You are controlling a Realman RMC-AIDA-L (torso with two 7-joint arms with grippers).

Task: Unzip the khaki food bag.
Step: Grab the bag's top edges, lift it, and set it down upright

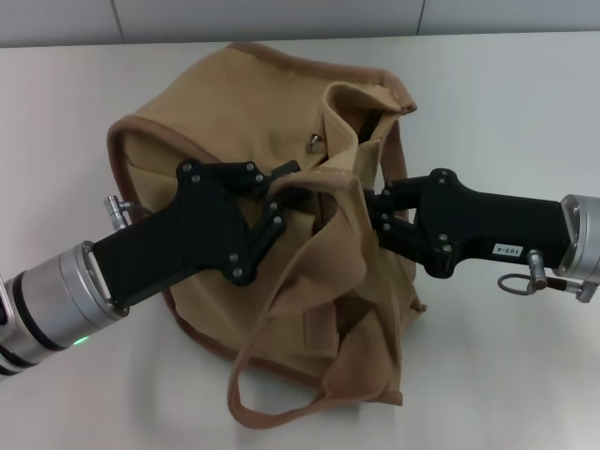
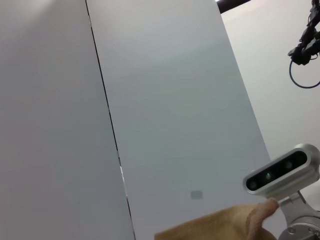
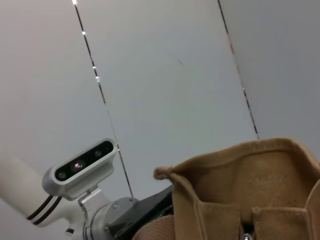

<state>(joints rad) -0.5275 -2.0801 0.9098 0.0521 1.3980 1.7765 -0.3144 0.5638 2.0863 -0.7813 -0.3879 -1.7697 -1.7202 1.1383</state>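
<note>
The khaki food bag (image 1: 206,112) lies slumped on the white table (image 1: 75,94), its brown-piped rim toward the far side. A metal snap (image 1: 314,142) shows near the top. My left gripper (image 1: 281,197) reaches in from the near left and is shut on a raised fold of the bag's top. My right gripper (image 1: 373,214) comes in from the right, closing on the other end of the same fold, with its fingertips buried in cloth. The zipper is hidden in the folds. Tan cloth shows in the left wrist view (image 2: 215,225) and the right wrist view (image 3: 260,170).
A webbing handle (image 1: 253,375) loops loose toward the table's near edge. The wall (image 1: 281,19) stands just behind the table. The right wrist camera (image 2: 282,170) and the left wrist camera (image 3: 82,165) each show in the opposite wrist view.
</note>
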